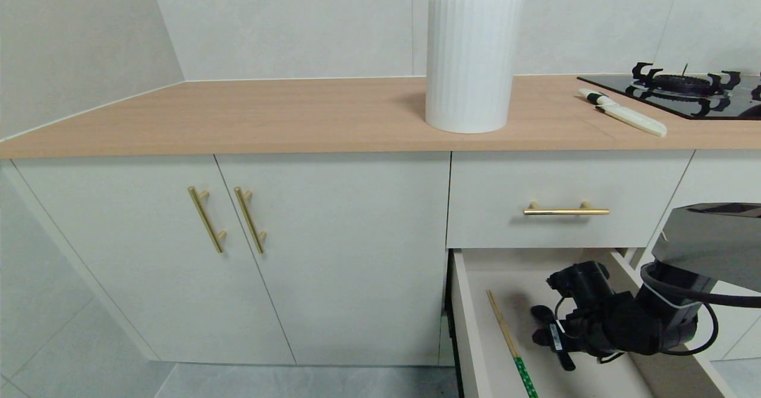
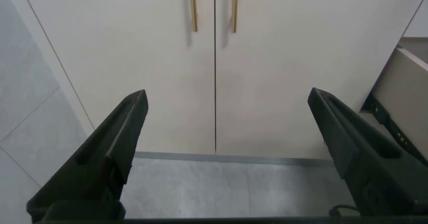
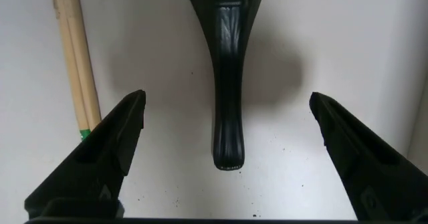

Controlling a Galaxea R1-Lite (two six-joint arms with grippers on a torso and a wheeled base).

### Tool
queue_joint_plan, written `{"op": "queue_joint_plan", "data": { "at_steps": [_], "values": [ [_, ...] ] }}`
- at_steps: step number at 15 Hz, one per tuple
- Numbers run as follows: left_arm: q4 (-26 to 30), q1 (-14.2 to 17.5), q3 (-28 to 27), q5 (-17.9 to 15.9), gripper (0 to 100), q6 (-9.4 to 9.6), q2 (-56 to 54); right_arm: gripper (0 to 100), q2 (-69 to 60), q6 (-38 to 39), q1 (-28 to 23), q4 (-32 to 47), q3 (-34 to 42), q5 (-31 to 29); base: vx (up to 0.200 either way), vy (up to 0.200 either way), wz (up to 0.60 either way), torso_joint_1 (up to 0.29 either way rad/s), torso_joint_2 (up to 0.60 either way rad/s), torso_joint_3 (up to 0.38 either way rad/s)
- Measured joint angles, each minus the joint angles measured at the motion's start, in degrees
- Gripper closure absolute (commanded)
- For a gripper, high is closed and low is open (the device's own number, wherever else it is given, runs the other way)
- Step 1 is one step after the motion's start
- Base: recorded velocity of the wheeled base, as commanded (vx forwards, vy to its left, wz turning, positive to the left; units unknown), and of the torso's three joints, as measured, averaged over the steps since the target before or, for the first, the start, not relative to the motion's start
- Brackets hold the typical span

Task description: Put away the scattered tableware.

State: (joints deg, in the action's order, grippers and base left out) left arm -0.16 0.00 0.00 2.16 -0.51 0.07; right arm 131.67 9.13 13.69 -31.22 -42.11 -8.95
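Note:
My right gripper [image 1: 552,332] [image 3: 227,107] is low inside the open drawer [image 1: 467,326], and it is open. A black utensil handle [image 3: 227,83] lies on the drawer floor between its fingers, which stand well apart from it on both sides. A pair of wooden chopsticks [image 1: 505,335] [image 3: 73,63] with green ends rests on the drawer floor beside it. On the countertop lies a white knife [image 1: 624,112]. My left gripper [image 2: 227,100] is open and holds nothing, facing the cabinet doors [image 2: 214,70] near the floor.
A tall white ribbed container [image 1: 472,62] stands on the wooden countertop [image 1: 267,112]. A black gas hob [image 1: 684,88] sits at the far right. A shut drawer with a gold handle [image 1: 566,211] is above the open one. Two cabinet doors with gold handles [image 1: 206,219] are to the left.

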Motion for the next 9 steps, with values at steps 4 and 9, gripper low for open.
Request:
{"op": "queue_joint_plan", "data": {
  "at_steps": [4, 9],
  "values": [
    [0.0, 0.0, 0.0, 0.0, 0, 0.0, 0.0, 0, -4.3, 0.0, 0.0, 0.7, 1.6, 0.0, 0.0, 0.0, 0.0, 0.0, 0.0, 0.0],
    [0.0, 0.0, 0.0, 0.0, 0, 0.0, 0.0, 0, -18.5, -0.1, 1.0, 13.2, 2.1, 0.8, 0.0, 0.0, 0.0, 0.0, 0.0, 0.0]
  ]
}}
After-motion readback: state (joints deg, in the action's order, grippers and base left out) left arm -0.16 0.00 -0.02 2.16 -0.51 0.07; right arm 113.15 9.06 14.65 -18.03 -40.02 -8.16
